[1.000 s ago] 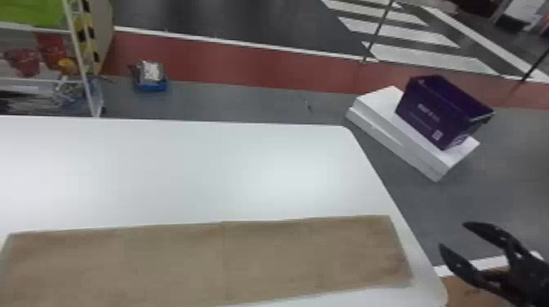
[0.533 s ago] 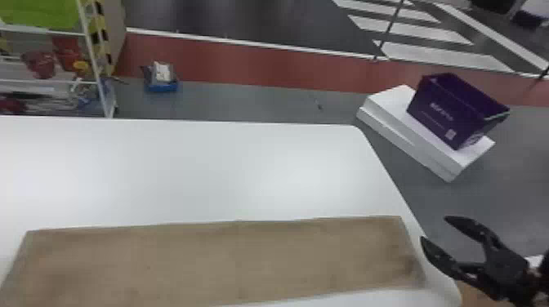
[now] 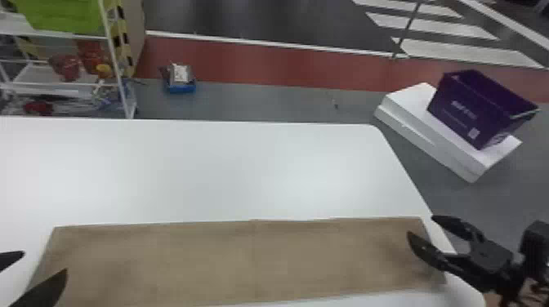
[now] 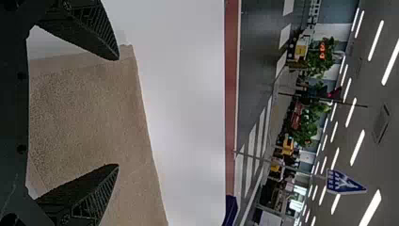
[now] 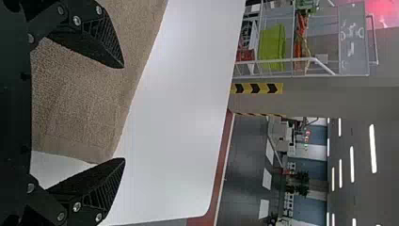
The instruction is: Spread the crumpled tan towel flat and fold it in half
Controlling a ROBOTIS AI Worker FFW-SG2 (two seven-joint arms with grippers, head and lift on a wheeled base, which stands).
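Left tool [image 3: 45, 262] is at the tan towel's left end, its fingers spread wide, one overlapping the towel's border in the head view. Right tool [image 3: 421, 226] is at the towel's right end, also wide, one finger over the cloth and the other past its far corner. Whether either touches the cloth I can't tell. The tan towel [image 3: 245, 261] lies flat in a long strip, with a faint crease crossing near its middle, on the white worktop [image 3: 228, 175], which stretches beyond the towel's far edge. Past the towel's right end, off the worktop, a purple bin [image 3: 457, 110] sits on white boxes [image 3: 408, 102]. Past its left end, beyond the worktop, are a wire rack [image 3: 116, 61] holding a green bin [image 3: 65, 16] and, just right of that, a blue container [image 3: 181, 87] on the floor.
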